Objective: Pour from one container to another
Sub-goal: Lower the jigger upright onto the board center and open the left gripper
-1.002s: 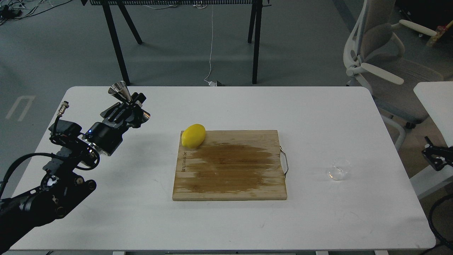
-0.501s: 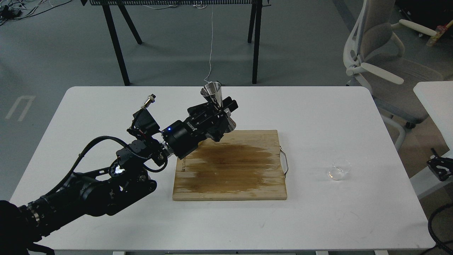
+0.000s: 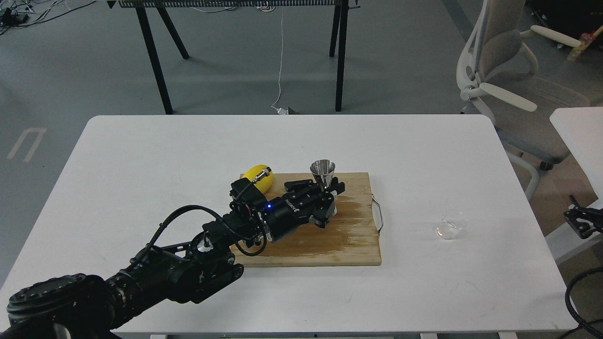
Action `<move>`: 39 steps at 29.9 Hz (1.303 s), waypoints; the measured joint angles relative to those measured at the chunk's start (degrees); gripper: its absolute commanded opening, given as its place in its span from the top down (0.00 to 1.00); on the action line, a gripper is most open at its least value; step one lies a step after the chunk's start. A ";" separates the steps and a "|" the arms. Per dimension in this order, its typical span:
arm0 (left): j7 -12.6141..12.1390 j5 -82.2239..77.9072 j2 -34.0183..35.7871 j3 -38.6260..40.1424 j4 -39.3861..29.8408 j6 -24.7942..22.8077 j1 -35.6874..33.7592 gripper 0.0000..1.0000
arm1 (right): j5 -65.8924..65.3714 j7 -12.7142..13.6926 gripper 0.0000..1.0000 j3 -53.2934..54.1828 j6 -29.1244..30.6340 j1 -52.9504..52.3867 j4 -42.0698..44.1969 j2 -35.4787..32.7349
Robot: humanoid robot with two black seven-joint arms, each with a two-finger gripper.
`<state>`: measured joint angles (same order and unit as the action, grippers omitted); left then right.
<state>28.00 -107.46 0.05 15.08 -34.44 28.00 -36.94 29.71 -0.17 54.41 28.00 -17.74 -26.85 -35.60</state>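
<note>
The left gripper (image 3: pixel 325 197) pinched the shiny steel hourglass jigger (image 3: pixel 323 175) upright over the wooden cutting board (image 3: pixel 330 245); placement appeared next, the clear glass tumbler (image 3: pixel 451 225) untouched.

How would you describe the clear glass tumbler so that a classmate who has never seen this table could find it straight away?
Start at the wooden cutting board in the middle of the white table and look past its metal handle toward the robot's right. The glass tumbler stands alone there on bare tabletop. It is short, round and see-through, unlike the shiny metal jigger held over the board.
</note>
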 measured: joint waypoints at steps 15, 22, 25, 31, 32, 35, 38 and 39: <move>0.00 0.32 -0.06 -3.87 4.96 0.00 0.79 0.95 | 0.00 0.00 0.00 0.00 0.00 0.07 -0.04 0.05; 0.00 0.34 -0.03 -3.83 4.21 0.00 0.96 0.73 | 0.00 0.00 0.00 0.04 0.00 0.15 0.03 0.09; 0.00 0.35 -0.06 -3.83 3.53 0.00 1.14 0.70 | 0.00 0.00 0.00 0.04 0.00 0.16 0.04 0.09; 0.00 0.35 -0.05 -3.83 3.34 0.00 1.25 0.61 | 0.00 0.00 0.00 0.08 0.00 0.16 0.05 0.33; 0.00 0.34 -0.05 -3.82 3.33 0.00 1.25 0.59 | 0.00 0.00 0.00 0.08 0.00 0.16 0.05 0.34; 0.00 0.34 -0.05 -3.83 3.32 0.00 1.25 0.45 | 0.00 0.00 0.00 0.09 0.00 0.23 0.05 0.35; 0.00 0.33 -0.05 -3.91 3.18 0.00 1.25 0.12 | 0.00 0.00 0.00 0.09 0.00 0.33 0.04 0.35; 0.00 0.33 -0.05 -3.95 3.17 0.00 1.27 0.10 | 0.00 0.00 0.00 0.09 0.00 0.38 0.05 0.35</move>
<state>28.00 -107.13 0.00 11.13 -31.28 28.00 -35.67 29.71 -0.17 54.50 28.00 -17.36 -26.80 -35.25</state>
